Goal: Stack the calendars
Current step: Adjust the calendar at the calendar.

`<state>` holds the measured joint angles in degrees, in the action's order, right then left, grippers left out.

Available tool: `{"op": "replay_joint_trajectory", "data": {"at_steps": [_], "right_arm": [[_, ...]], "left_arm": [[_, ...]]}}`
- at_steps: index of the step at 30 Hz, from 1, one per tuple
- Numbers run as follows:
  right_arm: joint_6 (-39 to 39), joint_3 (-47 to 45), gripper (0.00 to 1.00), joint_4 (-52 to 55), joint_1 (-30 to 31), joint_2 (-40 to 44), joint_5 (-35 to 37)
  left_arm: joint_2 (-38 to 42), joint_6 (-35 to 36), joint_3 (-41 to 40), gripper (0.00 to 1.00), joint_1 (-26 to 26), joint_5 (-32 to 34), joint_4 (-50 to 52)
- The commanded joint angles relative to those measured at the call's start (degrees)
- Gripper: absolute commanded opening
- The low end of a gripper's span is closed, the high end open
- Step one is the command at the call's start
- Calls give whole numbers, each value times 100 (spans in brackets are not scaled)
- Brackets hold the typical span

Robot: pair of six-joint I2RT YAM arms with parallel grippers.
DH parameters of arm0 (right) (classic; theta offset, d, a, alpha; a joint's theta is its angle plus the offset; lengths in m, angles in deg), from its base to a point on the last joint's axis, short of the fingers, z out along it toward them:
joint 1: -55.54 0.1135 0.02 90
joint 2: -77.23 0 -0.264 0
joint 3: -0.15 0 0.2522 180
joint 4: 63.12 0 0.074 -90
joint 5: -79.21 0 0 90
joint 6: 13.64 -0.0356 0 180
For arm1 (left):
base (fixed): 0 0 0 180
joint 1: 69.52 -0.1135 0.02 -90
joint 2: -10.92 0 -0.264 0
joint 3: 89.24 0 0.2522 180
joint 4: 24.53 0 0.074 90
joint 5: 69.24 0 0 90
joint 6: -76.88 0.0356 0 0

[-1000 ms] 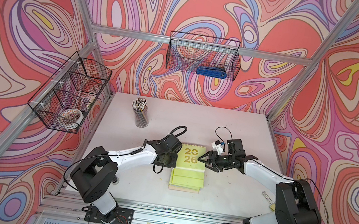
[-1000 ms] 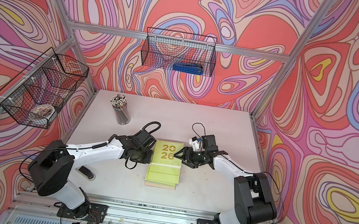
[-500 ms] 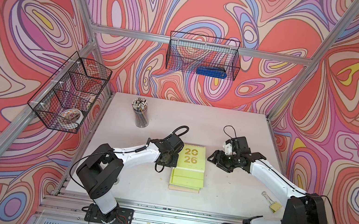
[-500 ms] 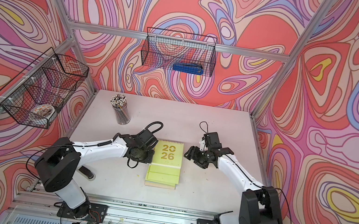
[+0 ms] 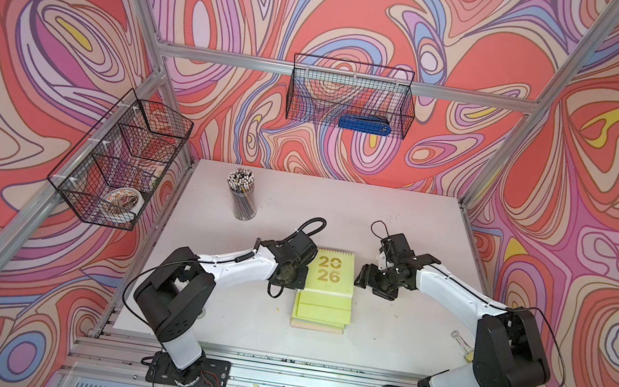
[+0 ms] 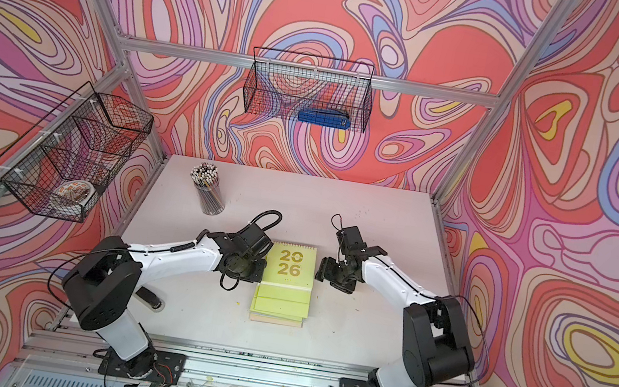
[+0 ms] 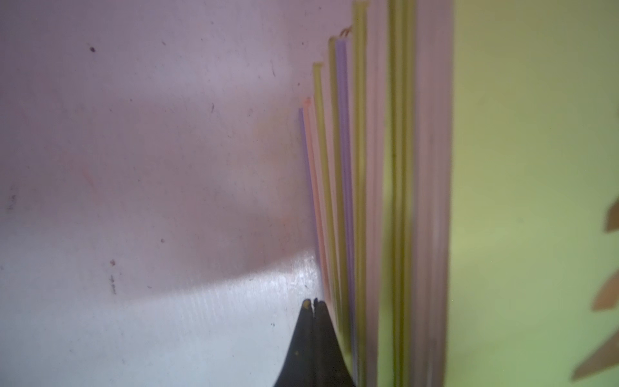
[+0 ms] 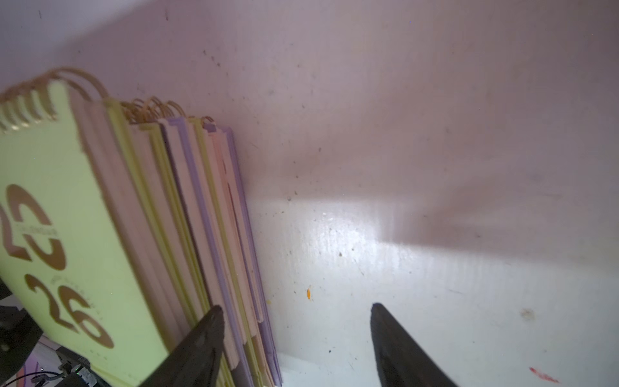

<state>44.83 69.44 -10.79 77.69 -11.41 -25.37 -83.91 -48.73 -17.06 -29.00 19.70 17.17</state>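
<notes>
Gold "2026" on the top yellow-green calendar (image 5: 330, 272) cover.

Robot lab test cell, not a true office. Aluminium frame (image 5: 277, 67) boxes me in; walls (image 5: 30, 32) are printed swirl panels. White table (image 5: 420, 229) staged with office props: pencil cup (image 5: 242, 201), wire basket (image 5: 307, 93). My arm base (image 5: 187, 369) bolts onto a slotted rail (image 5: 312, 376).
</notes>
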Motion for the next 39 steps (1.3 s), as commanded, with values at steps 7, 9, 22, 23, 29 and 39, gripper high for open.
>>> {"op": "replay_joint_trajectory", "data": {"at_steps": [7,9,22,23,29,39], "right_arm": [[52,195,71,-55,170,-179,-9],[53,184,71,-57,182,-175,25],[200,187,84,178,146,367,986],[242,178,89,159,100,495,1080],[419,-92,98,-564,-110,1283,2088],[2240,-3147,98,-6332,-137,2725,5063]], "left_arm": [[-99,-30,109,0,27,1,159],[-93,-32,109,0,27,-11,159],[435,150,23,0,-37,747,401],[608,179,-40,0,-83,892,362],[1694,524,-333,57,-610,1649,234],[3365,2500,-1939,100,-1402,3018,-2540]]}}
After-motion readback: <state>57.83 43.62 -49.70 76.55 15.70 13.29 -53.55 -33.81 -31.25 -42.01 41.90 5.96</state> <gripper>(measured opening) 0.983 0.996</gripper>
